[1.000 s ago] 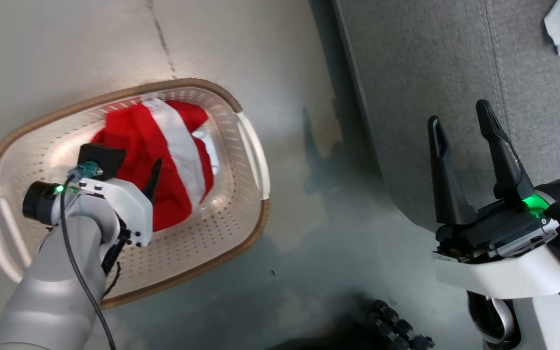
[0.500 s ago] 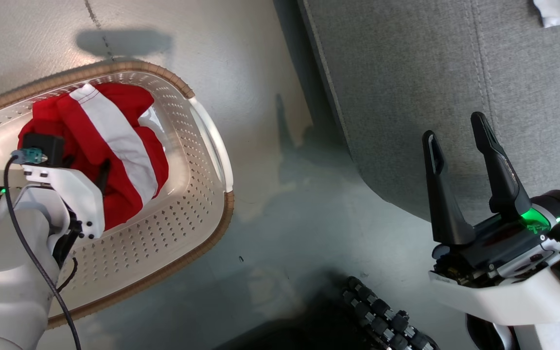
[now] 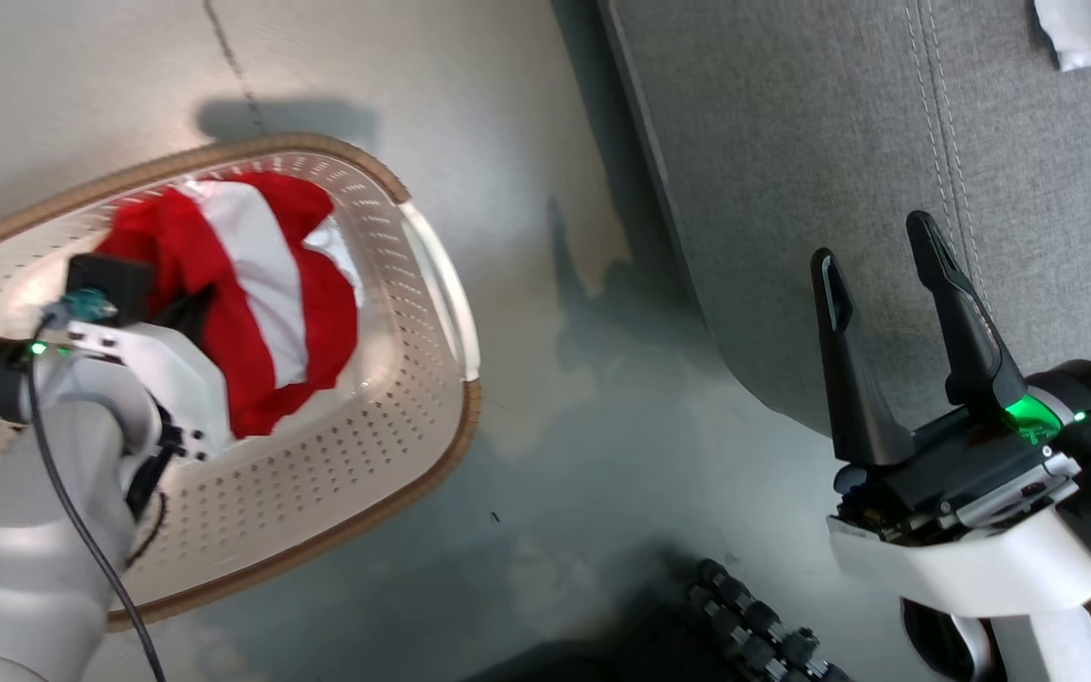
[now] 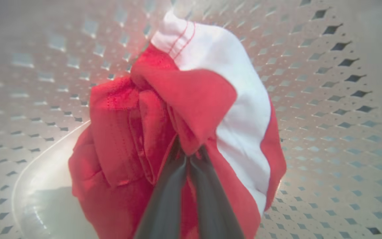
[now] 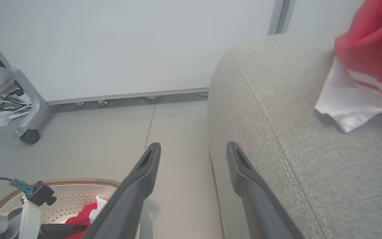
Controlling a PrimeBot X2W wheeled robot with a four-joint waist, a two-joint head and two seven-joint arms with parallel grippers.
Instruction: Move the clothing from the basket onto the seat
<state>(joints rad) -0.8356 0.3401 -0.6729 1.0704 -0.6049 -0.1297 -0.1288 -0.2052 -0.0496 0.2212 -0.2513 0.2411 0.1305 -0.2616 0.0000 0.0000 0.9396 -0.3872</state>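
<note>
Red cloth with a broad white band is what we meet at the far left: the clothing (image 4: 194, 93) sits bunched in the basket (image 3: 370, 417), toward its far wall. Our left gripper (image 4: 187, 155) reaches down into the basket from the near side. In its wrist view we see the two dark fingers (image 4: 167, 199) pressed together, with a fold of the red fabric pinched between their tips. The bundle rises ahead of and around the jaws, red to their left and the white band to their right. We cannot tell whether it is clear of the basket's base.

The basket stands on the pale floor (image 3: 555, 398), near the seat (image 3: 839, 142) but apart from it, with a strip of floor between them.

Farther right, our right gripper (image 3: 872, 239) hangs over the seat's rounded edge, its fingers spread wide with nothing between them. In its wrist view we see the grey edge of the seat running up between the two fingers. On the seat at the far right, well beyond that gripper, lies a red garment (image 5: 366, 66) with a white panel and thin stripes.
</note>
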